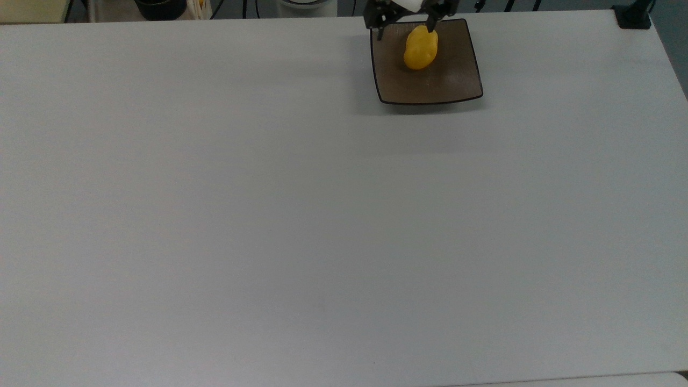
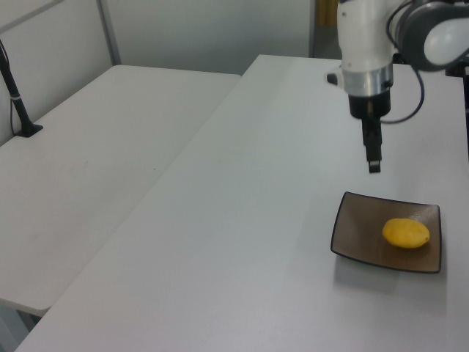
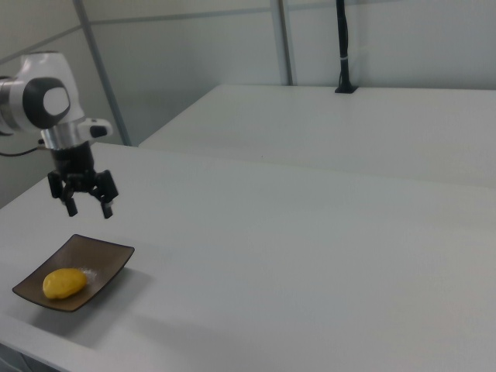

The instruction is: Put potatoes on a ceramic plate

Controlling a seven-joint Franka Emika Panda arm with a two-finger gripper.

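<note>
potato (image 1: 420, 48) lying on the ceramic plate (image 1: 462, 80), toward the top view's upper edge; gripper (image 3: 80, 205) above it, fingers spread, empty; job looks done; risk: potato rolling on the glossy curved surface if the table (image 1: 269, 215) gets bumped

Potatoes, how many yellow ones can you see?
1. The potato lies on the brown plate, near the top view's upper edge. The gripper hangs above, empty.

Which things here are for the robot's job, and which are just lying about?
For the job:
- potato
- ceramic plate
- pincer, open and raised above the plate

Just lying about:
- black post
- white table
</note>
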